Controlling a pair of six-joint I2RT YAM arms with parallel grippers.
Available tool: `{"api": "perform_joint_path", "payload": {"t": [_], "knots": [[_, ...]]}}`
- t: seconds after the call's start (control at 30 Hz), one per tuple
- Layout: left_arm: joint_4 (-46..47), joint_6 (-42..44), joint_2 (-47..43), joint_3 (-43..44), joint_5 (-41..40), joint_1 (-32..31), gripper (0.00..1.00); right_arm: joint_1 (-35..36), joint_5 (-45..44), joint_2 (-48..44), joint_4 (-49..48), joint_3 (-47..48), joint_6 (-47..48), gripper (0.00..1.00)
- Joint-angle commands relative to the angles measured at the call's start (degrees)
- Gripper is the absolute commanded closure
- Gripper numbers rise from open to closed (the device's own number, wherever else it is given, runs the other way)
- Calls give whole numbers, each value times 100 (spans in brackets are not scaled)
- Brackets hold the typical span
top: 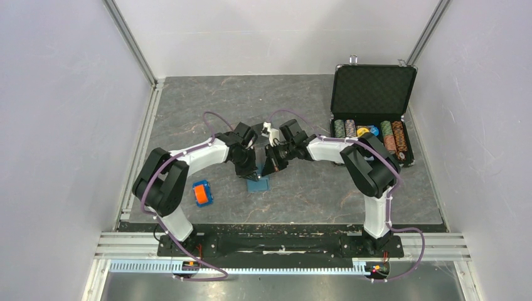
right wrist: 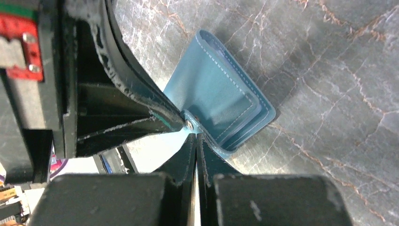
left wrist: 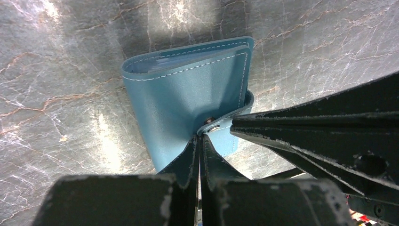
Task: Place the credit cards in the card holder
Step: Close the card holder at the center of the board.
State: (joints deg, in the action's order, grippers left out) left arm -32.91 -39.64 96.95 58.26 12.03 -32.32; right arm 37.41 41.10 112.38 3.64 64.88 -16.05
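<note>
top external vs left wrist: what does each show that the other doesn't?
Top only: chip case and orange-and-blue block. Left wrist only: the snap and white stitching, close up. Both: teal wallet folded on the table, with the left gripper and right gripper shut, tips meeting at it.

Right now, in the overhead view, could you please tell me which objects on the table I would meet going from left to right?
orange-and-blue block → teal card holder → black chip case, standing open
</note>
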Motion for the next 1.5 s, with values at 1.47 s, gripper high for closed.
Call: {"api": "perform_joint_path", "payload": {"t": [1.47], "knots": [[932, -398, -484, -356, 770, 226, 65, 80, -1455, 636, 1347, 736, 512, 100]]}}
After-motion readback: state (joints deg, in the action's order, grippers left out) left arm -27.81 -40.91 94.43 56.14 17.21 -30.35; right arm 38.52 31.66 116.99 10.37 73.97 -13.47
